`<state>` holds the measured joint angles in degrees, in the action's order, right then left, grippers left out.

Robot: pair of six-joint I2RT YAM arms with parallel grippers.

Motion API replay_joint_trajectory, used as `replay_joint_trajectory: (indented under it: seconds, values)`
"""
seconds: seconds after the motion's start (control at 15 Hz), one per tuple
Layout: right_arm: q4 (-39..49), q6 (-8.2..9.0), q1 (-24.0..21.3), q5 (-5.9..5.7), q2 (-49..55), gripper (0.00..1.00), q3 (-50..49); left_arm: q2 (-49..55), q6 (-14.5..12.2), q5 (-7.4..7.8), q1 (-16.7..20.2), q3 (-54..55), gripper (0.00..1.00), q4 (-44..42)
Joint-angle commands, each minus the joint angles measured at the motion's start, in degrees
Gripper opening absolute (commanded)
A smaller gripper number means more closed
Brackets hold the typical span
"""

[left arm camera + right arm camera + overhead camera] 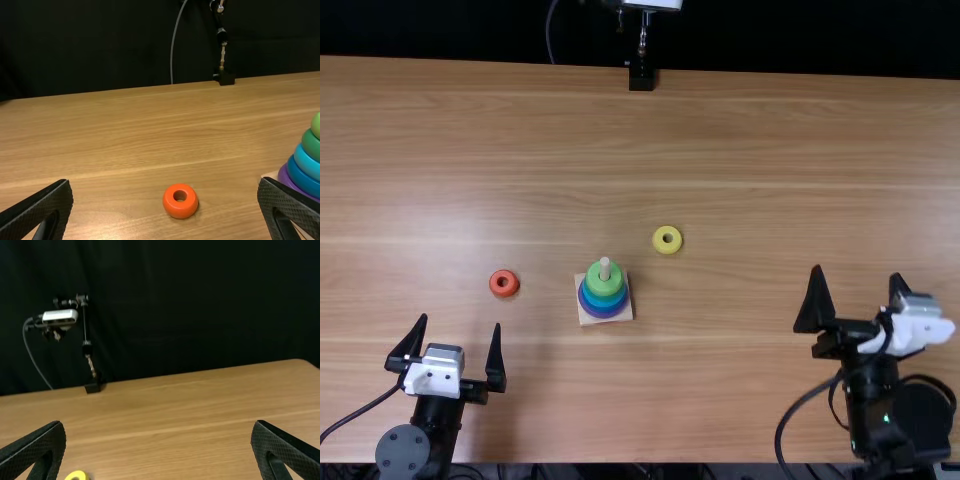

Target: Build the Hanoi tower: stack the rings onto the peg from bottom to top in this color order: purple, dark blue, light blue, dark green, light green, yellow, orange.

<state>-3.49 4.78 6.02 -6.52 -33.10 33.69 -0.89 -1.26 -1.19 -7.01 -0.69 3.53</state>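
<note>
In the top view, the left gripper [460, 322] stands open at lower left, and the right gripper [857, 272] is open at the right. The pale base [625, 314] holds the peg [605, 267] with stacked rings: purple [283, 176], dark blue [301, 179], light blue [306, 161], dark green [310, 145] and light green [316, 126] on top. An orange ring [511, 288] lies flat left of the base, beyond the left gripper. The yellow ring [658, 242] rests behind and right of it. Nothing is between the left fingers [164, 200] or the right ones [159, 440].
A black stand [641, 78] with a camera is fixed at the table's far edge. Dark cloth [100, 45] hangs behind the table [750, 150]. Cables run beside both arms near the front edge.
</note>
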Motion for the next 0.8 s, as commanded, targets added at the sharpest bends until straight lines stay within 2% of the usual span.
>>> replay_joint_trajectory:
  seconds: [0.0, 0.07, 0.13, 0.2, 0.4, 0.53, 0.6, 0.73]
  values:
    - [1.21, -5.41, 1.62, 5.36, -6.10, 1.00, 4.98, 0.89, -0.22, -0.07, 0.85, 0.69, 1.00, 1.64]
    - [1.53, -11.84, 2.50, 9.58, -10.49, 1.00, 7.09, 0.89, -0.22, -0.07, 0.85, 0.69, 1.00, 1.64]
    - [1.74, -17.01, 3.21, 11.90, -14.18, 1.00, 8.76, 0.89, -0.22, -0.07, 0.85, 0.69, 1.00, 1.64]
    - [1.95, -18.80, 3.65, 12.33, -17.96, 1.00, 11.13, 0.89, -0.22, -0.07, 0.85, 0.69, 1.00, 1.64]
    - [0.89, -18.59, 4.79, 12.43, -31.32, 1.00, 20.36, 0.89, -0.22, -0.07, 0.85, 0.69, 1.00, 1.64]
    - [-0.79, -18.28, 9.54, 12.43, -38.00, 1.00, 24.58, 0.89, -0.22, -0.07, 0.85, 0.69, 1.00, 1.64]
    - [-3.11, -16.48, 11.20, 12.43, -42.04, 1.00, 27.04, 0.89, -0.22, -0.07, 0.85, 0.69, 1.00, 1.64]
    - [-8.92, -8.68, 12.08, 12.43, -50.66, 1.00, 33.54, 0.89, -0.22, -0.07, 0.85, 0.69, 1.00, 1.64]
